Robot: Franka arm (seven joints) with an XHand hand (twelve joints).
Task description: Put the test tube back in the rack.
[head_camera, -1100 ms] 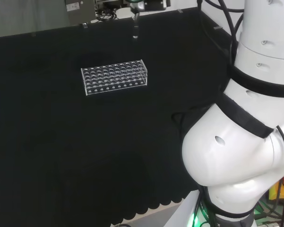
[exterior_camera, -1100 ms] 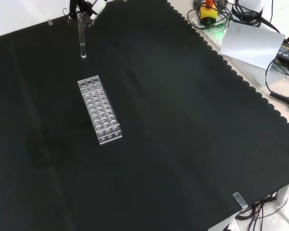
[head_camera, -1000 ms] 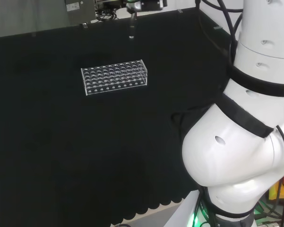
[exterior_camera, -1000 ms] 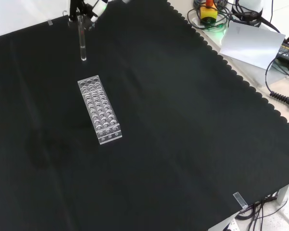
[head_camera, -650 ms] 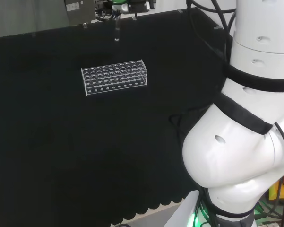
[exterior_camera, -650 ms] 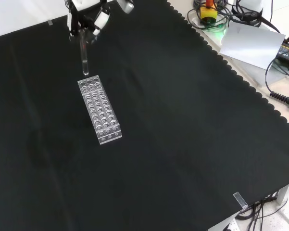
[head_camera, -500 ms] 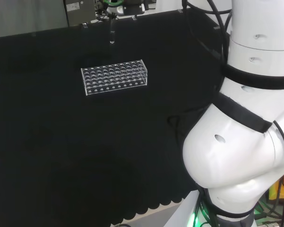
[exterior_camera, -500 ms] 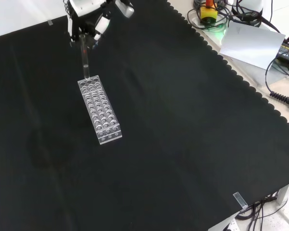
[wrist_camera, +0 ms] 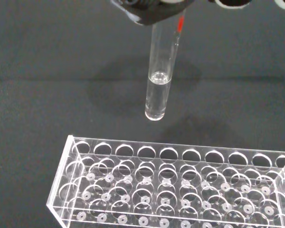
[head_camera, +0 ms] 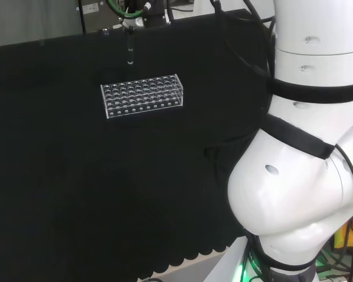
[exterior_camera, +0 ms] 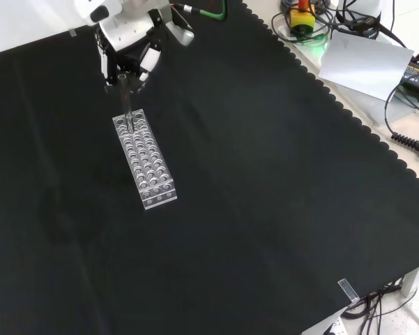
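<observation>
A clear plastic rack with many round holes lies on the black cloth. The hand is shut on the top of a clear test tube, which hangs upright with a little clear liquid in its rounded bottom. In the wrist view the tube's tip hovers a short way above the cloth, just beside the rack's long edge, not in any hole. In the front view the tip overlaps the rack's far end.
The cloth's scalloped edge runs along the right of the front view, with a grey sheet and cables beyond it. The arm's white links stand at the right of the head view. A clear clip sits at the near corner.
The hand has carried the tube leftward in the head view and nearer in the front view, from past the rack's end to just above its far end. The rack has not moved.
</observation>
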